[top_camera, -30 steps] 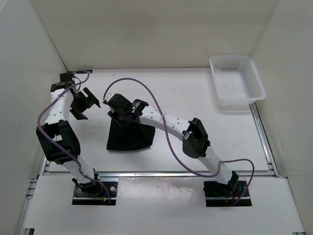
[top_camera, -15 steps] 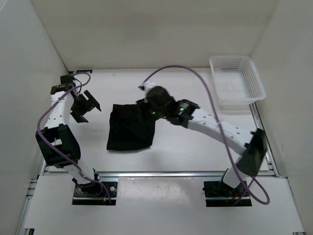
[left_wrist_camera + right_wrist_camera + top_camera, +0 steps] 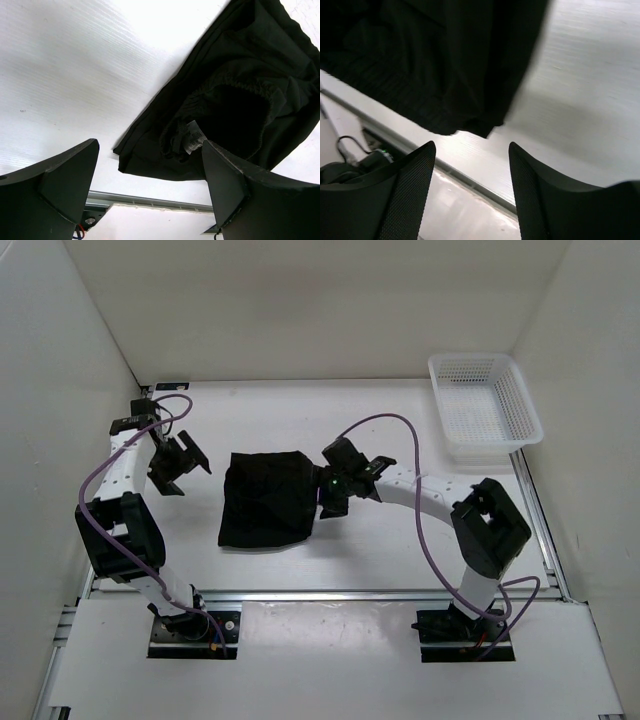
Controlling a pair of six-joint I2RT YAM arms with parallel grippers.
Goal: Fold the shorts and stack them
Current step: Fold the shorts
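Found the shorts [image 3: 268, 498] lying flat on the white table [image 3: 400, 415], left of centre, folded into a rough black block. Saw the left gripper [image 3: 185, 465] near the left edge of the cloth and apart from it, spread wide, with nothing in its grasp. From the left wrist view, made out both dark fingers [image 3: 60, 185] set far apart, with the shorts [image 3: 240, 75] beyond them: a gathered elastic waistband, a small pale label [image 3: 192, 142] near the fold, and one corner lying on bare table. Placed the right gripper [image 3: 328, 485] just beside the right edge of the shorts; could not tell from above whether it touched the fabric. From the right wrist view, noted its fingers [image 3: 405, 195] well parted and holding nothing, with only white surface in the gap and the dark hem of the shorts [image 3: 420, 60] past the tips. Spotted a white mesh basket [image 3: 485, 405] at the far right corner, well apart from the cloth and from both arms.
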